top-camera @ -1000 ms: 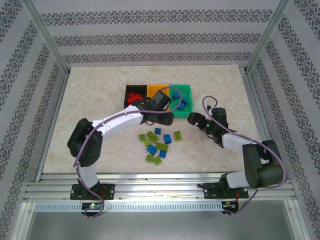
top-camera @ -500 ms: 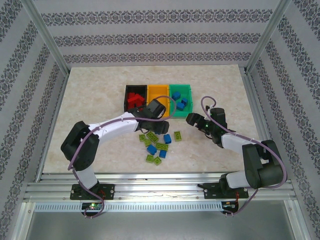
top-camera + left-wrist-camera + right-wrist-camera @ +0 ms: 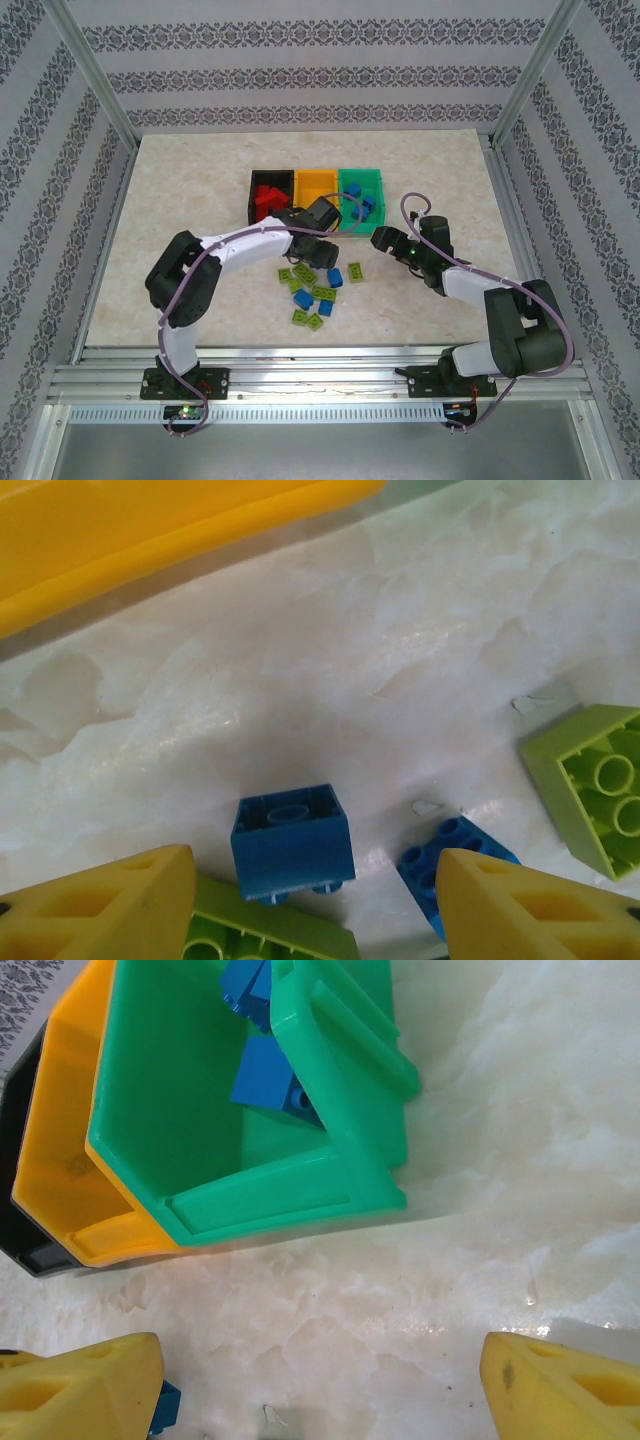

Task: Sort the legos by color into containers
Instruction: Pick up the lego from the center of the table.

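- Toward twelve o'clock on the pale stone-look table (image 3: 180, 200), the three containers stand in a touching row. The black bin (image 3: 256, 185) is at the nine o'clock end, the orange-yellow bin (image 3: 316, 187) in the middle, and the green bin (image 3: 375, 185) at the three o'clock end.
- Red bricks (image 3: 267, 198) lie in the black bin and blue bricks (image 3: 365, 208) in the green one.
- The loose legos (image 3: 315, 290), lime green and blue mixed, lie scattered at six o'clock of the bins, near the table's middle.
- The left gripper (image 3: 325, 258) hangs over the twelve o'clock edge of that scatter, with its yellow fingers (image 3: 110, 905) roughly half spread and gripping nothing.
- From its wrist, a single blue brick (image 3: 292, 842) lies on the table in the gap between the fingers, hollow underside showing, touching neither finger.
- A second blue piece (image 3: 450, 850) is partly hidden by the finger at three o'clock. An upturned lime green brick (image 3: 595, 780) lies farther out that way, and another lime one (image 3: 270, 935) sits at six o'clock of the single blue brick.
- The right gripper (image 3: 382, 238) sits low at five o'clock of the green bin. Its fingertips (image 3: 85, 1385) are spread wide and empty, with bare table between them.
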Robot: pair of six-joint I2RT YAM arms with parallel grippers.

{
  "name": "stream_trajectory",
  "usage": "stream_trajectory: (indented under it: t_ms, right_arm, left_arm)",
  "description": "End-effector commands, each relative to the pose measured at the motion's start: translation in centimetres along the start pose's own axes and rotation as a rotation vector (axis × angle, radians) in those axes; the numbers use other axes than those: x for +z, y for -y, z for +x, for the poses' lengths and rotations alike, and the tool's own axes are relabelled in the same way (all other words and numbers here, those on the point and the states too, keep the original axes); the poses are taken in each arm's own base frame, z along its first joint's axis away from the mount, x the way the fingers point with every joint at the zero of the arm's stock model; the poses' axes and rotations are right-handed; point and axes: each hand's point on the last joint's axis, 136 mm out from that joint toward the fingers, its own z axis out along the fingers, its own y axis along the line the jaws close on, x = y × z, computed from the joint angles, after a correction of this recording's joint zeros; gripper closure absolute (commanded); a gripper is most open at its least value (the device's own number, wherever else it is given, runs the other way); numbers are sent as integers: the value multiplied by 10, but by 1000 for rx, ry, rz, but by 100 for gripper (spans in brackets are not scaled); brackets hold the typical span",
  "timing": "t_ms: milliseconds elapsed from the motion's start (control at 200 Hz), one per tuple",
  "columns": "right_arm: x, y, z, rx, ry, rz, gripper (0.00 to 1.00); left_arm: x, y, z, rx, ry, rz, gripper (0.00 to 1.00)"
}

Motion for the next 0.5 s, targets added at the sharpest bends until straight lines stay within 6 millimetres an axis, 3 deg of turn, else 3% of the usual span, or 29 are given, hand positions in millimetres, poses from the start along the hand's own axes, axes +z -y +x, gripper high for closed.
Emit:
stream_trajectory:
  t_ms: [0, 165, 495]
  right_arm:
    - [1, -6, -2, -31, 4, -12, 17]
    - [0, -6, -3, -34, 8, -10, 17]
    - [1, -7, -1, -35, 2, -15, 17]
  left_arm:
    - [8, -6, 9, 50, -71, -62, 36]
    - [18, -11, 10, 56, -112, -108, 41]
    - [19, -21, 22, 52, -150, -150, 49]
